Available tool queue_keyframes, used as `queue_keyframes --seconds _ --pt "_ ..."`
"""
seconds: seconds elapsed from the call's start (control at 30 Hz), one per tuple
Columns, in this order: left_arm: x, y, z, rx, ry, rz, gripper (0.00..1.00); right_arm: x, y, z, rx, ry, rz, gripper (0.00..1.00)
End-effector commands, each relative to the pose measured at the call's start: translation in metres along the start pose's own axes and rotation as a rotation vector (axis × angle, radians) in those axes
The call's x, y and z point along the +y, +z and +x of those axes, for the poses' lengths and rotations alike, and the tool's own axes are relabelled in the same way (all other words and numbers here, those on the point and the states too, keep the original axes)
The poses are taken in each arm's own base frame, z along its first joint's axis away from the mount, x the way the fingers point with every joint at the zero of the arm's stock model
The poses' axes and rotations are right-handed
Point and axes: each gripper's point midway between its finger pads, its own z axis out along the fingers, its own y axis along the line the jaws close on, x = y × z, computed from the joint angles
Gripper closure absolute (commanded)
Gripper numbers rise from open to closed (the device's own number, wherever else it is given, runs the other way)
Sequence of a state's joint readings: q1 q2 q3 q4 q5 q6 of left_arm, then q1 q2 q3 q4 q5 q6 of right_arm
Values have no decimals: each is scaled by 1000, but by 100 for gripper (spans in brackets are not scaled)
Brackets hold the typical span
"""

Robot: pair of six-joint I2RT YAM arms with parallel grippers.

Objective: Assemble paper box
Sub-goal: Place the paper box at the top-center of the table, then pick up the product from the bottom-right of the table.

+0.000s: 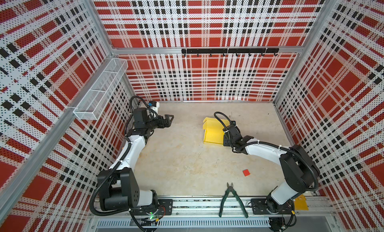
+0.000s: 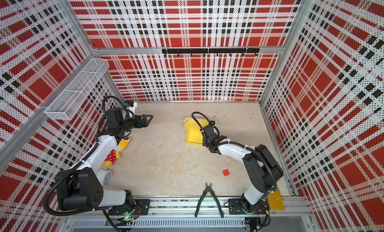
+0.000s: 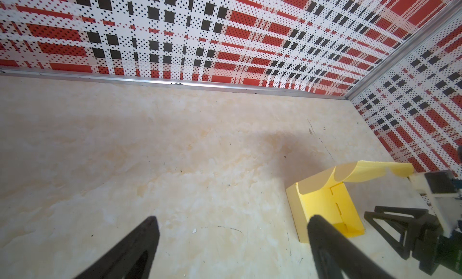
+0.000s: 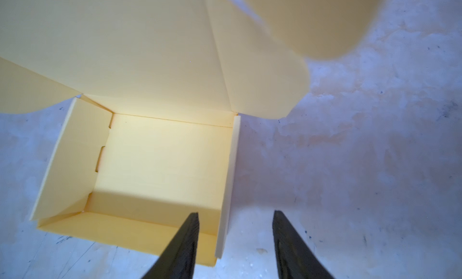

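Green cutters (image 1: 230, 189) at front rail; red tile (image 1: 246, 172) nearby; plush toy (image 2: 117, 151) beside white clock (image 2: 106, 177).

The desk (image 1: 182, 158) is a pale, mottled beige slab with faint scuffs. Taken from its middle in a top view, the box (image 1: 213, 133) sits at 1 o'clock with its lid up, a red square (image 1: 246, 172) lies flat at 4, and pliers (image 1: 230, 189) lie at 5 with handles over the front rail. A toy (image 2: 116, 152) lies at 9, with a clock (image 2: 106, 177) at 8.
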State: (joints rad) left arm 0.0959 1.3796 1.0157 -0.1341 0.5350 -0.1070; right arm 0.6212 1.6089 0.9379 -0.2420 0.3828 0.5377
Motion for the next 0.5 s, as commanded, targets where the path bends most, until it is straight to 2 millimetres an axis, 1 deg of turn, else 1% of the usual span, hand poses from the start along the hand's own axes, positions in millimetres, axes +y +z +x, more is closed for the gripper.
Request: queue_keyframes --seconds 0.0,0.1,0.23,0.37,0.47 --pt "0 -10 -12 -50 15 -6 4 -9 -12 11 20 28 -7 41" --pt "0 -12 -12 -52 17 -8 4 -21 -23 25 39 35 -3 30" --pt "2 -12 -14 -57 11 -9 4 -42 -37 44 87 17 45 18" --pt "3 -11 -11 -52 9 -12 3 -55 -48 65 142 27 52 11" --pt "3 -12 -13 -56 8 -10 3 -65 -55 82 195 49 73 9"
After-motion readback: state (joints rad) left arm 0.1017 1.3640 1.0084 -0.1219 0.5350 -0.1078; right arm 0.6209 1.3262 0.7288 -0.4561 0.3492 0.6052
